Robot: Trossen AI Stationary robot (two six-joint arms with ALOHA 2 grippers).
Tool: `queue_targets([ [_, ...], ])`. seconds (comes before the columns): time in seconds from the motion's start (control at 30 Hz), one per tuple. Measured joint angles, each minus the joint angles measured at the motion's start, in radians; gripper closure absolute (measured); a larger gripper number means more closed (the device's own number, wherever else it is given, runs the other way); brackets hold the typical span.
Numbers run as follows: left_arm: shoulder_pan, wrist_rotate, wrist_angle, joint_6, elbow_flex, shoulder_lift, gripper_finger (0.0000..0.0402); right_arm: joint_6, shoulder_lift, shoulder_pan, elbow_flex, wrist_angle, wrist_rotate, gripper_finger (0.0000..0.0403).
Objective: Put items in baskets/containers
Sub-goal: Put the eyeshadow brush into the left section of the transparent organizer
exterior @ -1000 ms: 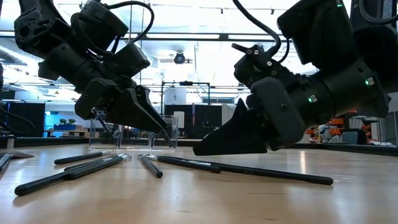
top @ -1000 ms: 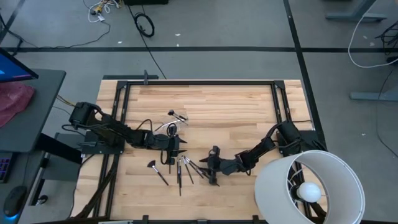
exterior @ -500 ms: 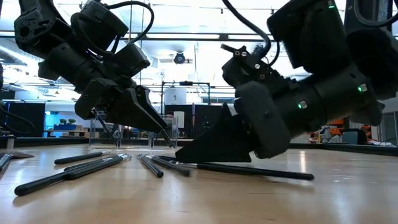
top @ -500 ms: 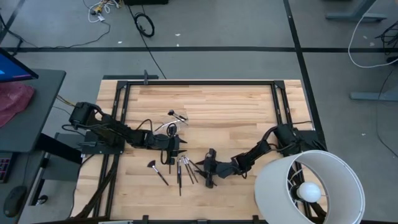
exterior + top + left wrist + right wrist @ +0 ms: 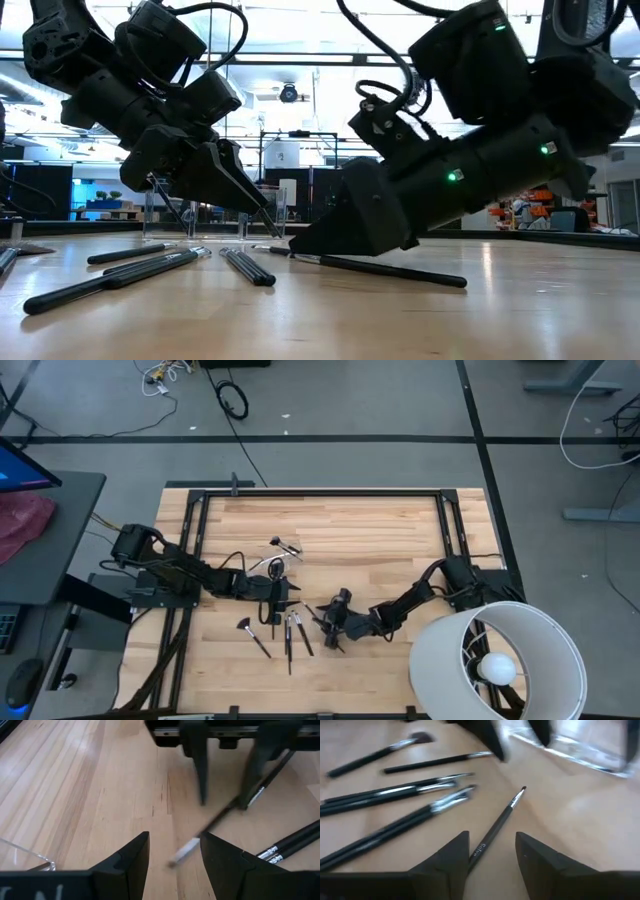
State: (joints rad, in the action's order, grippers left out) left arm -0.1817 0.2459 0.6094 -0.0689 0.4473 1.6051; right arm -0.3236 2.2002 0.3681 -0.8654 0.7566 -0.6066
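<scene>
Several thin dark brushes (image 5: pixel 290 632) lie flat on the wooden table (image 5: pixel 380 530), spread near its front middle, also in the right wrist view (image 5: pixel 395 790). One has a fan tip (image 5: pixel 415 739). The clear container (image 5: pixel 580 750) stands just beyond them, behind my left gripper in the low view (image 5: pixel 215 210). My right gripper (image 5: pixel 492 855) is open and low over the table (image 5: pixel 300 245). Its fingers stand on either side of one brush (image 5: pixel 497 827), which lies along them. My left gripper (image 5: pixel 172 862) is open and hovers by the container (image 5: pixel 281 603). My right gripper comes slanting down from the table's right, its open fingers (image 5: pixel 445 860) astride the near end of a single brush (image 5: pixel 485 845) that lies flat on the table. I cannot tell whether a finger touches it.
A big white lamp shade (image 5: pixel 497 660) stands at the table's near right corner beside the right arm. A black frame (image 5: pixel 320 491) runs round the table. Bare wood (image 5: pixel 380 530) lies toward the far edge. The two grippers are close together.
My right gripper has come down closer to the table and has tipped lower. The long brush under it has turned on the table: in the low view its far end has swung in toward the gripper.
</scene>
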Motion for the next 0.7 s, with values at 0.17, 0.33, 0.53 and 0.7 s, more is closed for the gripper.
queue_targets([
  [0.17,0.0,0.0,0.0,0.0,0.0,0.0,0.022,-0.015,-0.011,-0.015,0.0,-0.056,-0.047,0.0237],
  [0.33,0.0,0.0,0.0,0.0,0.0,0.0,0.022,0.068,-0.074,-0.021,0.004,-0.141,-0.006,0.0237],
  [0.53,0.0,0.0,0.0,0.004,0.0,0.0,0.022,-0.051,-0.116,-0.056,0.003,-0.276,0.115,0.0237],
  [0.7,0.0,0.0,0.0,0.005,0.0,0.0,0.022,-0.135,-0.119,-0.065,0.001,-0.304,0.126,0.0237],
])
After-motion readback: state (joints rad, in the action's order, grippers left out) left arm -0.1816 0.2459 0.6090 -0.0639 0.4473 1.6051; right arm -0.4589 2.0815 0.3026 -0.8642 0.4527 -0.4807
